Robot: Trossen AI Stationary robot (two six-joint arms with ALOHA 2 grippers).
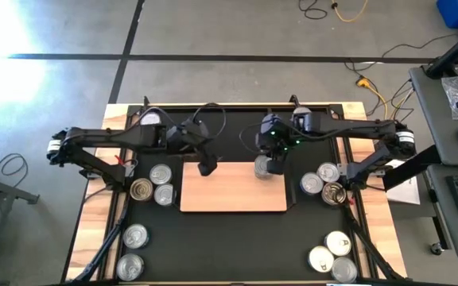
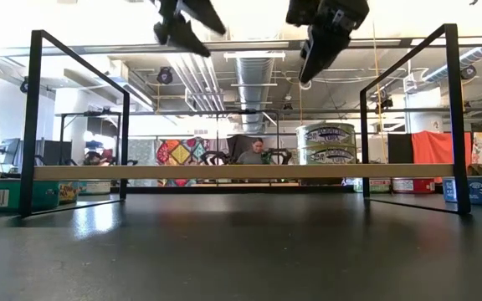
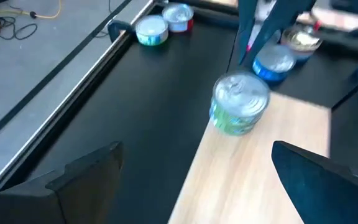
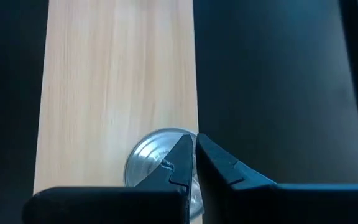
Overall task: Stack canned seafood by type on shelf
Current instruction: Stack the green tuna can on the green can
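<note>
Tins (image 4: pixel 157 155) beneath shut right fingers (image 4: pixel 185 158)

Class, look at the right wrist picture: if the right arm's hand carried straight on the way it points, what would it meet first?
Most likely the silver-topped can standing on the wooden shelf. The shut right hand points down over the can's edge, so it might just clip the rim; depth is hard to judge.

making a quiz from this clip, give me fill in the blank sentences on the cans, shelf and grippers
1. The stack of cans on the shelf is ____ cans high.
2. The right gripper, above that stack, has its fingers ____.
3. The left gripper, over the shelf's other end, is ____.
4. The shelf board stands on a ____ mat.

Missing words: two; shut; open; black
</note>
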